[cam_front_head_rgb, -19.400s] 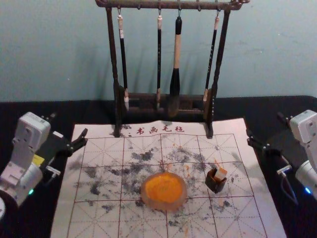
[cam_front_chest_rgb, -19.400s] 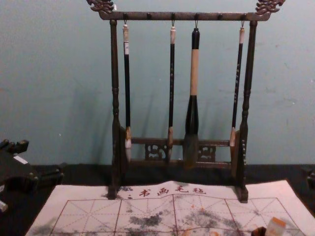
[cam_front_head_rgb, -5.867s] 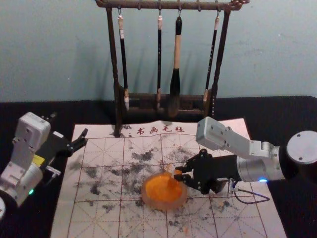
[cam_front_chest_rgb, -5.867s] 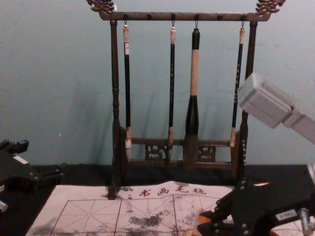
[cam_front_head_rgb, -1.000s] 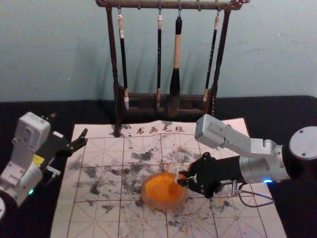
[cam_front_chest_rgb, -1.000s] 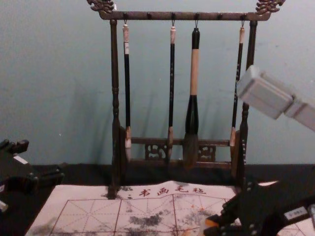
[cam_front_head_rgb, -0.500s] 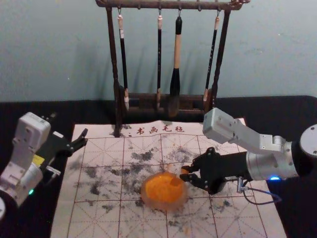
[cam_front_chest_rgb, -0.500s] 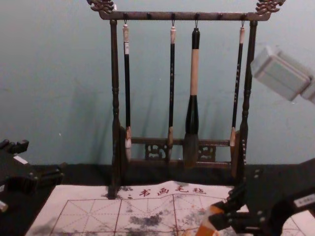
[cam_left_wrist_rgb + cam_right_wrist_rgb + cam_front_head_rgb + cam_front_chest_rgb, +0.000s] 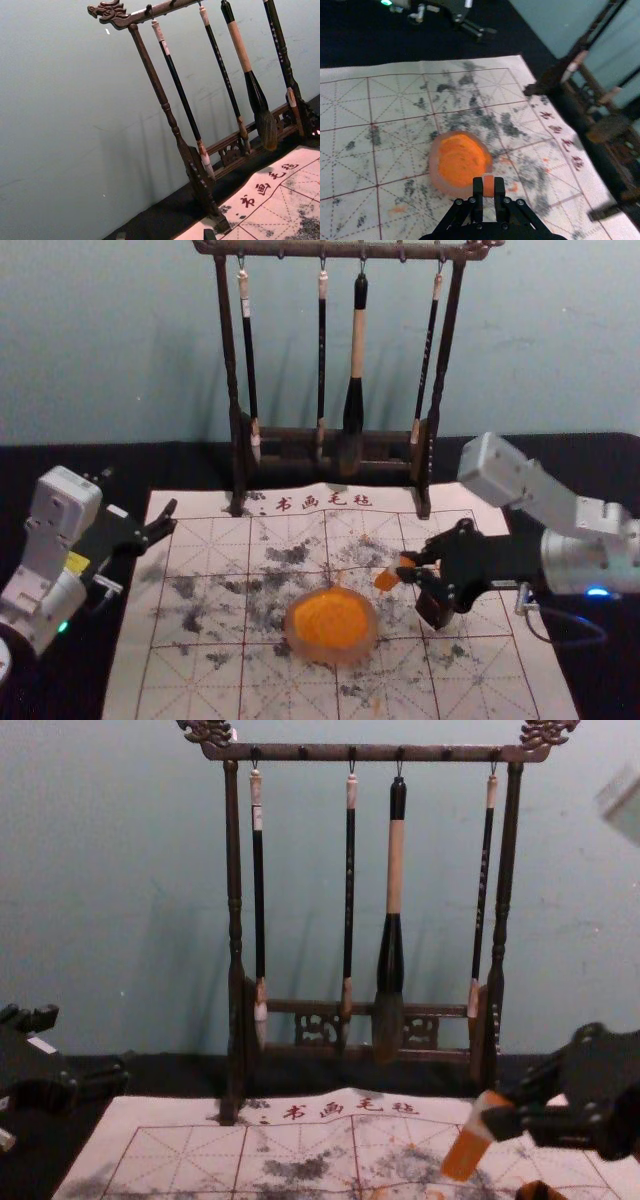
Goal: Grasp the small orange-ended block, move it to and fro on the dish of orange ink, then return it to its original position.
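head view: can see the black right gripper (image 9: 403, 569) reaching in from the right, clenched on a small pale block with orange ends (image 9: 386, 580). find the block between the round translucent dish of orange ink (image 9: 335, 653) and a small dark square holder (image 9: 433, 613), clear of the ink, just to the right of the dish and above the white calligraphy mat with red grid lines and dark smudges (image 9: 200, 680). notice the holder standing on the mat, partly hidden beneath the gripper.

chest view: can make out the block tilted, with the larger orange end pointing down and toward the left, and the upper end near the fingertips. cannot judge its height above the mat.

right wrist view: can see the block pinched between the two black fingers (image 9: 477, 192), with the dish just beyond on the mat.

head view again: can see the black left gripper (image 9: 139, 492) parked at the left edge of the mat, holding nothing, with its fingers spread apart. behind the mat, can see a dark carved wooden rack (image 9: 300, 251) with four hanging brushes (image 9: 354, 410), upright and well apart from both grippers.
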You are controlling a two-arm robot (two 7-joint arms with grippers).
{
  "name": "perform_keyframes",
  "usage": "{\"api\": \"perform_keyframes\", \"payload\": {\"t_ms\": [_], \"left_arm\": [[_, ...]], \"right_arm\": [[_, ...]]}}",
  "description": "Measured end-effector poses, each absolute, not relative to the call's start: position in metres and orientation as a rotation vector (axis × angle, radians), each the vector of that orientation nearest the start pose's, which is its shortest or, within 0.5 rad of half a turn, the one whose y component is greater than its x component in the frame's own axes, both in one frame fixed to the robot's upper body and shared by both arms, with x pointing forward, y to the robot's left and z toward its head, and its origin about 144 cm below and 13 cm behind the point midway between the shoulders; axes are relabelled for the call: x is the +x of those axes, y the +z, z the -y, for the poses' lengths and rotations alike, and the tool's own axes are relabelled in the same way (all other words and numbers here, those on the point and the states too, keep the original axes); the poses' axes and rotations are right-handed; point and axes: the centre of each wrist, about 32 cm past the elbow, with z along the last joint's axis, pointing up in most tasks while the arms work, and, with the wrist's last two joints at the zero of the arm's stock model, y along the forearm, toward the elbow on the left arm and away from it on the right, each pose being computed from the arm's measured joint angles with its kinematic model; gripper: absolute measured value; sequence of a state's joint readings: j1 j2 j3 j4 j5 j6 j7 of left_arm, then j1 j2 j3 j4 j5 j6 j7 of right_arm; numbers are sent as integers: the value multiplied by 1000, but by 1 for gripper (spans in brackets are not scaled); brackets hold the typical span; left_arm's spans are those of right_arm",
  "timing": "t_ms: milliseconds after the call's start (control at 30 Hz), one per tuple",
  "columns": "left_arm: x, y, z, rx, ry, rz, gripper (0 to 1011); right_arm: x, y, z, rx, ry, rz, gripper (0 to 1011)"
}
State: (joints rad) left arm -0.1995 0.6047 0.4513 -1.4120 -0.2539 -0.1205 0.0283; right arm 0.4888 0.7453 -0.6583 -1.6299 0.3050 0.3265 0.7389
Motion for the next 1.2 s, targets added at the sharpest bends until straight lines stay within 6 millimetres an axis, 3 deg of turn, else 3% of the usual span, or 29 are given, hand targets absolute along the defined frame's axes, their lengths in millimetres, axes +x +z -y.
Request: {"api": "perform_keyframes", "payload": {"t_ms": [533,1200], "left_arm": [[489,1140,-310,304,1248,285,1001],[489,1140,-310,304,1248,285,1001]], "right_arm": [[497,1267,310,-592,-535,90,104],[488,1259,320,-618,-561,40,103]]}}
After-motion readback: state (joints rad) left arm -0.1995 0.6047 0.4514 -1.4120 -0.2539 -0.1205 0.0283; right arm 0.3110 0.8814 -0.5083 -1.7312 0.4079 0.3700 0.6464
